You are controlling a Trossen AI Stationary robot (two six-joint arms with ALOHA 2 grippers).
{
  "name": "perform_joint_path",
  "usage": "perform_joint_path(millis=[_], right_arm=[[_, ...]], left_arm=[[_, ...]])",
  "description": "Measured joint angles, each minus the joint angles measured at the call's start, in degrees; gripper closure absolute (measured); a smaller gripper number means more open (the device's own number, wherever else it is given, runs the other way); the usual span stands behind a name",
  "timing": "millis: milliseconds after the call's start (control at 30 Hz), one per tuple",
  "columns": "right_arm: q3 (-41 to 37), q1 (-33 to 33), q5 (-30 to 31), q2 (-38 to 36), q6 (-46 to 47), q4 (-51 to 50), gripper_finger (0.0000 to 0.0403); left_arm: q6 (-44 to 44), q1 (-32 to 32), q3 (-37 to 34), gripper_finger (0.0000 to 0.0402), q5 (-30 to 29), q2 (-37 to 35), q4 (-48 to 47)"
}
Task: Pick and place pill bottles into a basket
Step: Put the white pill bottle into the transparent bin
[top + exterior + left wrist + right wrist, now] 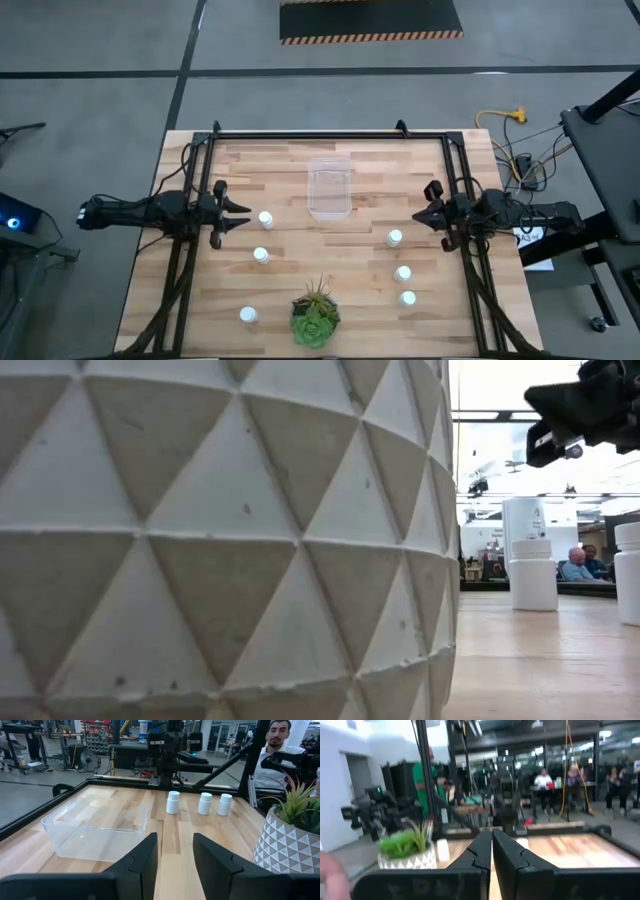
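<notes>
With six pill bottles (265, 218) scattered on the table (370, 290) from three to nine o'clock of the empty basket (329, 188), both fingers narrow and empty, a reaching arm risks toppling neighbours or the plant (315, 316).

Low view: plant pot (220, 540) fills most of frame, hiding the table behind; one pill bottle (630, 573) cut by the edge. Right wrist view: blurred throughout; basket (97, 827) indistinguishable there.
</notes>
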Motion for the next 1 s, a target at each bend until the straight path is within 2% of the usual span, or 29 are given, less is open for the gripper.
perform_joint_path(millis=[300,600,800,1000], right_arm=[[0.0,0.0,0.0,0.0,-4.3,13.9,0.0394],[1.1,0.0,0.0,0.1,-4.3,18.1,0.0394],[7.4,0.0,0.0,1.7,-5.8,10.8,0.0394],[19.5,0.0,0.4,7.6,-8.4,-7.0,0.0394]], left_arm=[[0.0,0.0,0.0,0.0295,0.0,0.0,0.0],[0.0,0.0,0.0,0.0295,0.0,0.0,0.0],[0.0,0.0,0.0,0.0295,0.0,0.0,0.0],[0.0,0.0,0.0,0.0295,0.0,0.0,0.0]])
